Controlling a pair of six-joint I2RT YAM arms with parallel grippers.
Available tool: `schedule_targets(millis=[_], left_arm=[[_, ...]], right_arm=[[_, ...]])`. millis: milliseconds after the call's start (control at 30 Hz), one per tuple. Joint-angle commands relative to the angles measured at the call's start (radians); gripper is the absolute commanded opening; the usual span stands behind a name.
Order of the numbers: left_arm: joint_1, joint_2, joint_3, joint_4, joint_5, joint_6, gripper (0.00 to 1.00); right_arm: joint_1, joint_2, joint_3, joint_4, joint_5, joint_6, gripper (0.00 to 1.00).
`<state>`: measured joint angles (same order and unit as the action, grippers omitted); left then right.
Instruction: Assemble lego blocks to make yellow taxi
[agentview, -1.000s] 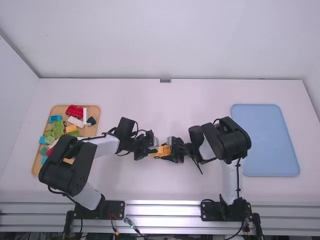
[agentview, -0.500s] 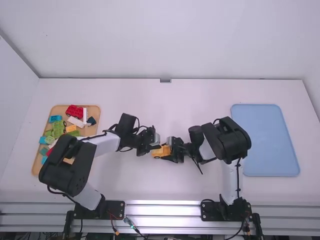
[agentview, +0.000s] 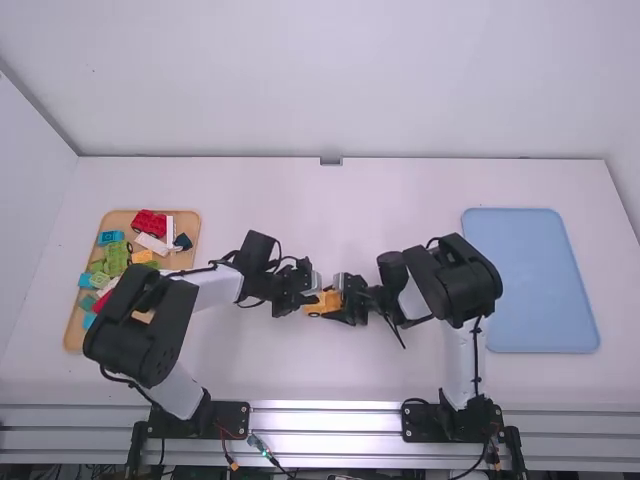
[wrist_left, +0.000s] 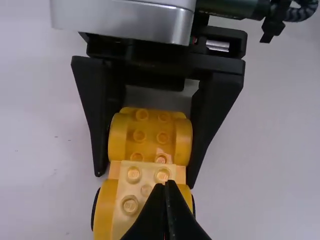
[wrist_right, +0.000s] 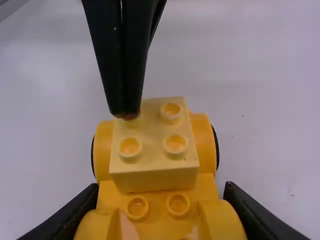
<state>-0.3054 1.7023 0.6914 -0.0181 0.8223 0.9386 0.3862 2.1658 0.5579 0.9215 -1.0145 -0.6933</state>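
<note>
The left end effector (wrist_left: 166, 185), fingers together and empty, has edged toward the right one, its tips now over the block (wrist_right: 154, 176) on the base (wrist_right: 202, 145). The right end effector (wrist_left: 146, 178) grips the base from both sides. The block looks placed; pressing it home seems next.

The high view looks forward and down, far above the jaws. Opposing wrist views, close behind theirs, share the car (wrist_left: 145, 175).

Yellow blocks (wrist_left: 150, 135) — glossy plastic; tan tray (agentview: 75, 336) — wood-like, matt; long rail (agentview: 325, 423) shiny metal; tabletop (agentview: 400, 372) smooth.
</note>
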Motion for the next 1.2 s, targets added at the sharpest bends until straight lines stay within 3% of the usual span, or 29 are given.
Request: schedule_targets(millis=[0, 433, 700, 833, 1167], left_arm=[[-0.009, 0.013, -0.012, -0.002, -0.053, 0.000, 0.02], [-0.009, 0.021, -0.012, -0.022, -0.133, -0.006, 0.02], [-0.009, 0.146, -0.002, 0.023, -0.150, -0.006, 0.02], [-0.009, 0.162, 0.025, -0.048, -0.124, 0.090, 0.02], [-0.009, 0.152, 0.123, -0.217, -0.242, 0.062, 0.02]], right_arm=[[0.001, 0.019, -0.014, -0.012, 0.016, 0.010, 0.49], [0.002, 0.019, -0.014, -0.013, 0.016, 0.008, 0.49], [0.002, 0.019, -0.014, -0.013, 0.016, 0.008, 0.49], [0.002, 0.019, -0.014, -0.013, 0.016, 0.008, 0.49], [0.001, 0.019, -0.014, -0.013, 0.016, 0.008, 0.49]])
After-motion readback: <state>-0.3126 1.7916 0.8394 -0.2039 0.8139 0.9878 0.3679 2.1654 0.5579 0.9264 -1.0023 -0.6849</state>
